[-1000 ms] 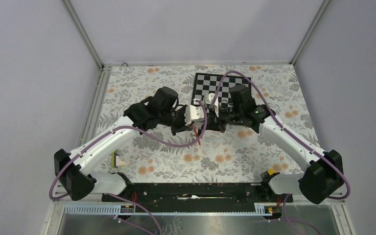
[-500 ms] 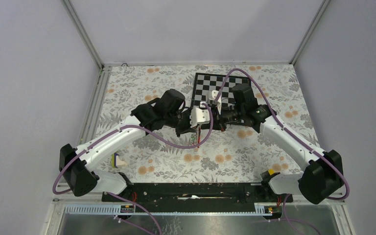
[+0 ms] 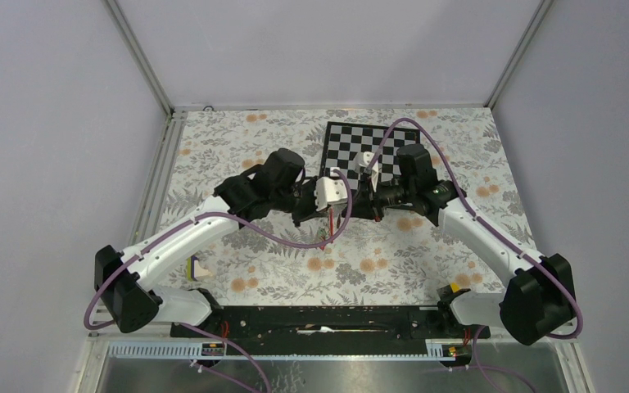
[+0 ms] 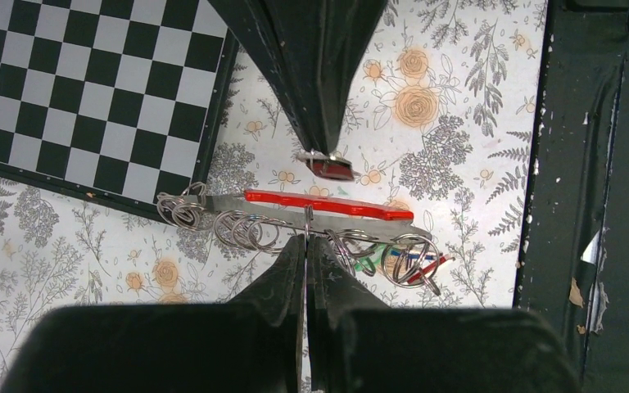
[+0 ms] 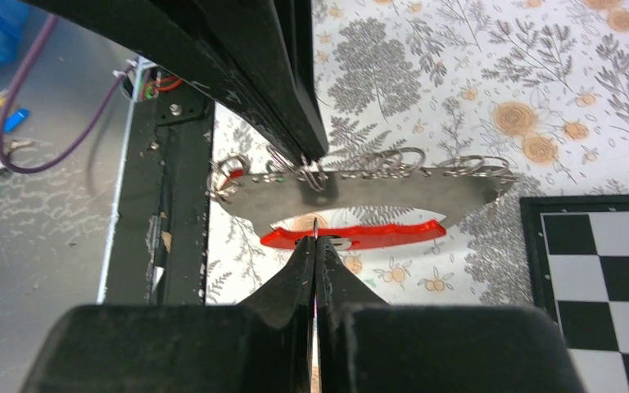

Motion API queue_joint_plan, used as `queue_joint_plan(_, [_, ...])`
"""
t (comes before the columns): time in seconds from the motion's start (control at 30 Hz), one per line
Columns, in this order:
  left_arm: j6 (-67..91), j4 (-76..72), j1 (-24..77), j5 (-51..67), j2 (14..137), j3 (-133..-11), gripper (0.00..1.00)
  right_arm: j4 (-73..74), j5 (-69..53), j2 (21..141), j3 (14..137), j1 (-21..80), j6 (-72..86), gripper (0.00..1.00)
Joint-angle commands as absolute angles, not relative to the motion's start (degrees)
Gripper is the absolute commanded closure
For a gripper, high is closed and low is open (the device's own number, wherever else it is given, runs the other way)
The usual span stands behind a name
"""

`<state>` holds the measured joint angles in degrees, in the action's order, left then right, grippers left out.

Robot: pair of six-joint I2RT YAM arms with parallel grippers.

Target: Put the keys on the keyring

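Observation:
The keyring [image 4: 368, 227] is a long grey metal bar with a red strip [image 4: 328, 203], carrying several split rings, held in the air between both arms. My left gripper [image 4: 305, 239] is shut on one ring [image 4: 305, 219] at the bar's middle. My right gripper [image 4: 325, 152] comes from the opposite side, shut on a small dark red piece [image 4: 330, 169]. The keys show as a green tag [image 4: 366, 262], a blue tag [image 4: 409, 255] and a red tag [image 4: 432, 265] behind the rings at the bar's right end. In the right wrist view the bar [image 5: 377, 188] hangs just beyond my right gripper [image 5: 314, 239].
A chessboard [image 3: 360, 146] lies at the back of the flowered table [image 3: 237, 155], just behind the grippers. A yellow-and-white block [image 3: 199, 268] sits by the left arm's base. A black rail [image 3: 319, 318] runs along the near edge.
Both grippers, still shut, have drifted a little to the right with the keyring between them. The right wrist has swung slightly outward.

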<state>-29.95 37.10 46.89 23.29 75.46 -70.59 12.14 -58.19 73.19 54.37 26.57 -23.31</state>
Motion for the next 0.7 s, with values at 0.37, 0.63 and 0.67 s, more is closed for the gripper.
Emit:
queue_joint_plan(0.37, [-26.5, 32.3, 46.6, 26.8, 76.9, -72.4, 1.00, -2.1, -64.1, 74.0, 50.8, 26.5, -12.7, 1.00])
queue_joint_plan(0.63, [-26.4, 32.3, 46.5, 27.7, 76.4, -72.0, 1.00, -3.7, -62.2, 75.6, 50.5, 26.5, -11.2, 1.00])
queue_joint_plan(0.67, [-26.5, 32.3, 46.6, 27.5, 76.3, -71.9, 1.00, -3.5, -62.1, 75.8, 50.6, 26.5, -11.5, 1.00])
